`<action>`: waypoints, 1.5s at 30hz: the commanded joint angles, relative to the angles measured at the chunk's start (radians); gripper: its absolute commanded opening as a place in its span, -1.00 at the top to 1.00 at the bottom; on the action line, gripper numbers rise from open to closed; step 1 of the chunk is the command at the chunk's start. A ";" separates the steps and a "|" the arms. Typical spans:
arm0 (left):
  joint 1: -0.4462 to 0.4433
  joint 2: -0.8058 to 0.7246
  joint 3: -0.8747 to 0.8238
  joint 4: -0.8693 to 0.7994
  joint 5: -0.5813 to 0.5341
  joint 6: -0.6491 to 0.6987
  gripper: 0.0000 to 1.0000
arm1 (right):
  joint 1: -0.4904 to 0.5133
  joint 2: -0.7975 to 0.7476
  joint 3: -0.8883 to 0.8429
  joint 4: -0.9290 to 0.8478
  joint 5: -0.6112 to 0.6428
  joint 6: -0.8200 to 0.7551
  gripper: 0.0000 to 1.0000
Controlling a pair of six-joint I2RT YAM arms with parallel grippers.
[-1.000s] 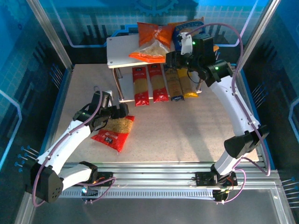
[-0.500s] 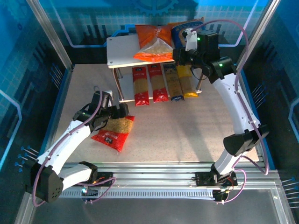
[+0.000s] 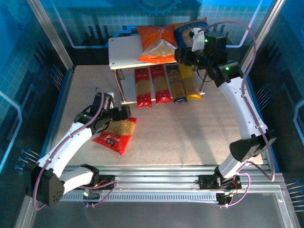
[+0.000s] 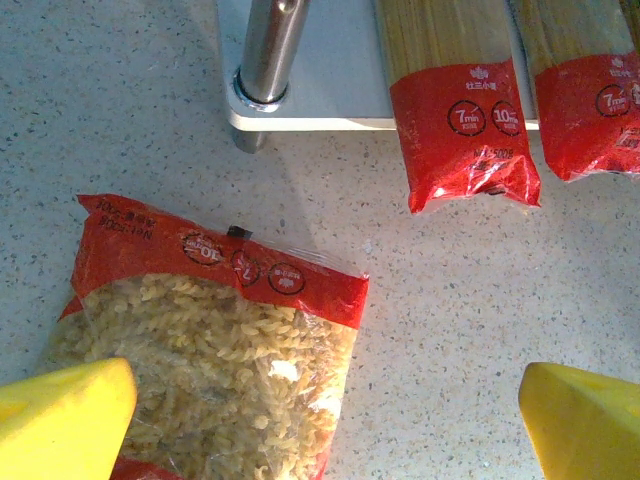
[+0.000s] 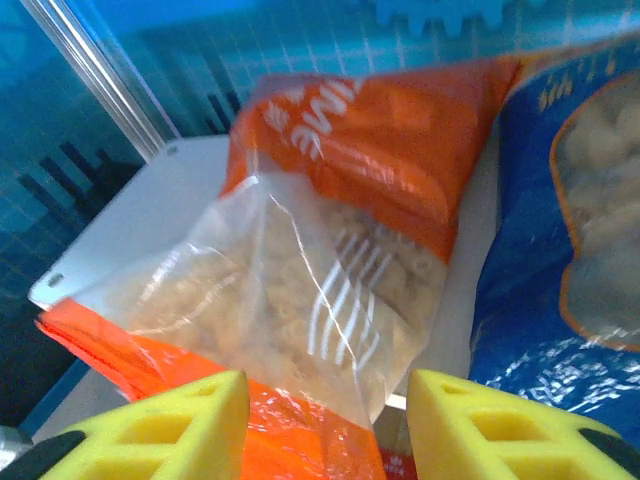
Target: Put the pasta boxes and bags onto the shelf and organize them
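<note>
Orange bag [image 3: 156,45] moved right w/ R gripper [image 3: 180,55].

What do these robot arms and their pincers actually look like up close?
Both the left arm and right arm are slim white tubes joined by chunky black joints, with a thin purple cable looping along each. The left gripper and right gripper end in two blocky bright yellow fingers; the right's have rectangular cut-outs.
</note>
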 commanded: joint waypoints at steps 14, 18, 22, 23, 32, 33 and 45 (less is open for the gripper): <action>0.007 0.002 0.021 -0.011 0.007 0.008 -0.99 | 0.125 0.338 0.502 0.062 0.023 -0.044 1.00; 0.008 0.007 0.023 -0.014 0.003 0.012 -0.99 | 0.132 0.496 0.690 0.029 0.038 -0.039 1.00; 0.009 0.013 0.018 -0.016 -0.006 0.017 -0.99 | 0.132 0.576 0.751 0.012 0.038 -0.036 1.00; 0.010 0.013 0.015 -0.016 -0.009 0.017 -0.99 | 0.133 0.588 0.750 -0.002 0.030 -0.037 1.00; 0.017 0.026 0.016 -0.013 -0.012 0.016 -0.99 | 0.134 0.639 0.750 -0.211 0.078 -0.100 1.00; 0.017 0.029 0.018 -0.014 -0.011 0.014 -0.99 | 0.132 0.642 0.751 -0.223 0.067 -0.102 1.00; 0.020 0.013 -0.031 -0.015 -0.064 -0.011 -0.99 | 0.078 0.602 0.694 -0.103 -0.169 0.005 0.55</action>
